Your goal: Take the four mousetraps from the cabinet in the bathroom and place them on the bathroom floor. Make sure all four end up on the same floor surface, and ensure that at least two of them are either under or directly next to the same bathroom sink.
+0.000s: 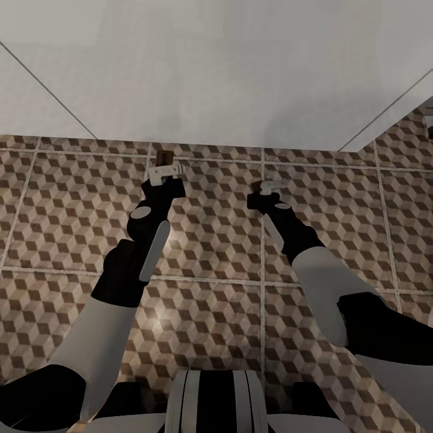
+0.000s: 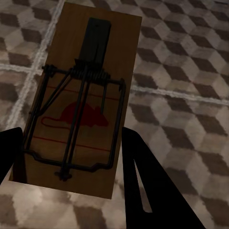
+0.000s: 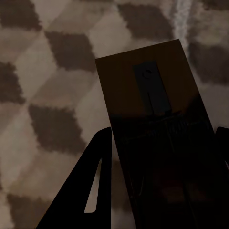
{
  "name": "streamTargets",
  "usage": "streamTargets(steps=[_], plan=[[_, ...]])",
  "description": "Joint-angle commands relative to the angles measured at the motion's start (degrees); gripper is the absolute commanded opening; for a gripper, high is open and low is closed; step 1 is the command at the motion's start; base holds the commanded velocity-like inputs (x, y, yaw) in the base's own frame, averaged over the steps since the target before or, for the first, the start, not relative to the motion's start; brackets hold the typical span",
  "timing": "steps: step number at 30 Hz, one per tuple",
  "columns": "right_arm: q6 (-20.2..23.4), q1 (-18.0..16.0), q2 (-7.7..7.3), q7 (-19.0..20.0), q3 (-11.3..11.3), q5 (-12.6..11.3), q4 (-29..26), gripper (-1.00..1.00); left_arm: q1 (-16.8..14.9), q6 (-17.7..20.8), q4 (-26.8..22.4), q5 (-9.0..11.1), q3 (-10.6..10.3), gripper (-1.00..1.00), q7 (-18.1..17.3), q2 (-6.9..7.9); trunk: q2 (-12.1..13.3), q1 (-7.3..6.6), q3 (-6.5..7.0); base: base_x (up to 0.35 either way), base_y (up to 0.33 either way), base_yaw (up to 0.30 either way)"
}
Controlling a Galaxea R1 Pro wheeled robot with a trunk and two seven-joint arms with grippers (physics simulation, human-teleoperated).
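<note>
The bathroom floor (image 1: 216,240), with its brown-and-beige cube tiles, spreads across the middle and lower part of the head view, meeting a white wall or fixture (image 1: 216,66) along the upper third. Both arms reach forward over the tiles toward that edge.

The left gripper (image 1: 163,172), left of centre in the head view, has its jaws clenched on a mousetrap (image 2: 78,102). The left wrist view shows the board between the two dark fingers, red mouse mark and wire spring facing the camera. The right gripper (image 1: 269,187), right of centre, likewise grips a second mousetrap (image 3: 157,129) across its width; that trap sits in deep shadow, close above the tiles.

The step in hand looks like setting both traps down. To do it well, each arm should probably lower until its board lies flat on the tiles before the jaws release, so neither trap drops or flips. No sink can be identified here, so whether this spot counts as beside one cannot be judged.
</note>
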Motion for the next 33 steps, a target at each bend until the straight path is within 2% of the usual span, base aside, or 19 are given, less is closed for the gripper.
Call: streamTargets(steps=[1,5,10,20,33], plan=[[0.2,0.0,-0.04,-0.2,0.3,-0.3,-0.1,-1.00,0.0,0.2,-0.1,0.4,-0.1,-1.00,0.6,0.02,0.0,-0.01,-0.03,0.000,0.000,0.000],[-0.1,0.0,-0.04,-0.1,0.4,-0.3,0.0,-1.00,0.0,0.2,-0.1,0.4,-0.1,-1.00,0.6,0.02,0.0,-0.01,-0.03,0.000,0.000,0.000],[-3.0,0.0,-0.05,-0.1,0.4,-0.4,0.0,-1.00,0.0,0.2,-0.1,0.4,-0.1,-1.00,0.6,0.02,0.0,-0.01,-0.03,0.000,0.000,0.000],[-5.5,0.0,-0.08,-0.1,0.6,-0.5,-0.1,-1.00,0.8,0.2,-0.1,0.4,-0.1,-1.00,0.6,0.02,0.0,-0.01,-0.03,0.000,0.000,0.000],[-5.7,0.0,-0.04,-0.3,0.6,-0.2,-0.1,-1.00,1.4,0.1,0.0,0.4,-0.1,-1.00,0.6,0.02,0.0,-0.01,-0.03,0.000,0.000,0.000]])
